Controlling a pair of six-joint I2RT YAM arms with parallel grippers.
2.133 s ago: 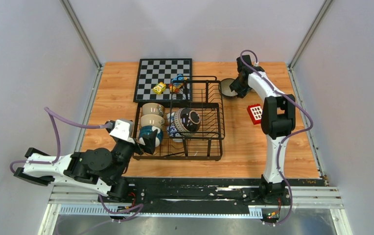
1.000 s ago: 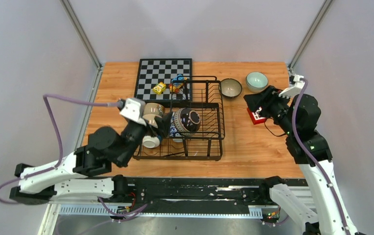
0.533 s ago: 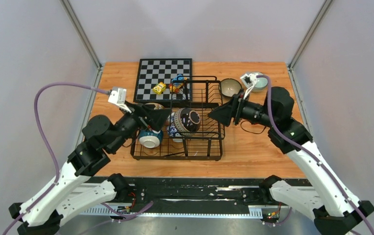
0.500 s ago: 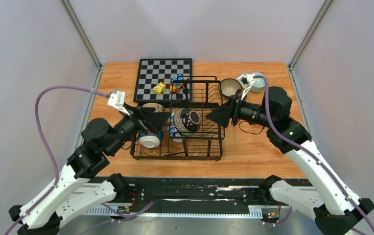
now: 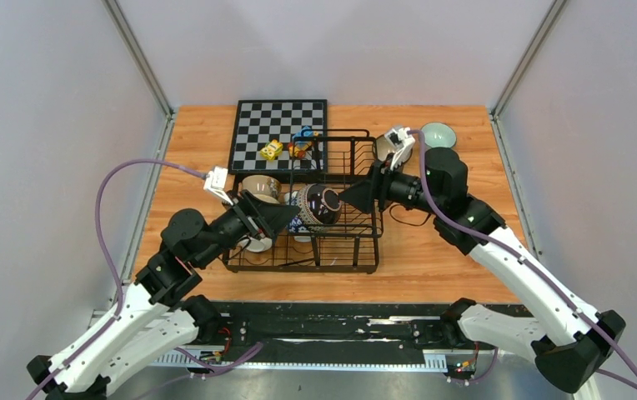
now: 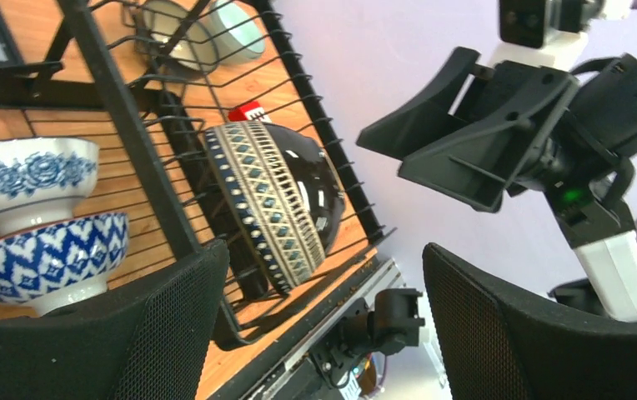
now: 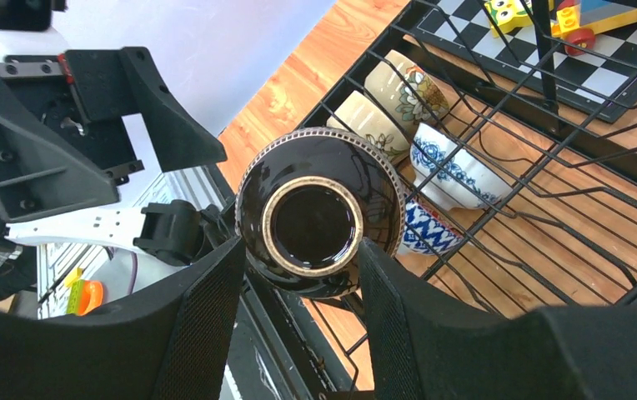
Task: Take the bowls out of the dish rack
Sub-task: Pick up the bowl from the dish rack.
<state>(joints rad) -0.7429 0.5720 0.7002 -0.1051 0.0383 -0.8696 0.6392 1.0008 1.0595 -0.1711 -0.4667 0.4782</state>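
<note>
Here we are in a robotics lab test cell. Plain pale walls (image 5: pixel 48 125) box the scene in, framed by bare aluminium posts (image 5: pixel 137 54) running up the corners. Inside sits a wood-grain counter (image 5: pixel 190 142), and along its near edge a black mounting rail (image 5: pixel 340 319) carries two white-and-black robot arms, the left arm (image 5: pixel 144 296) and the right arm (image 5: pixel 515 258), each trailing a loose purple cable (image 5: pixel 150 162). The props are a staged mix: a chessboard (image 5: pixel 278 125) with little toy blocks (image 5: pixel 272 150) on it, and a wire dish rack (image 5: pixel 307 268) holding bowls (image 5: pixel 319 204). They are household things, but the rig around them is pure experiment.
</note>
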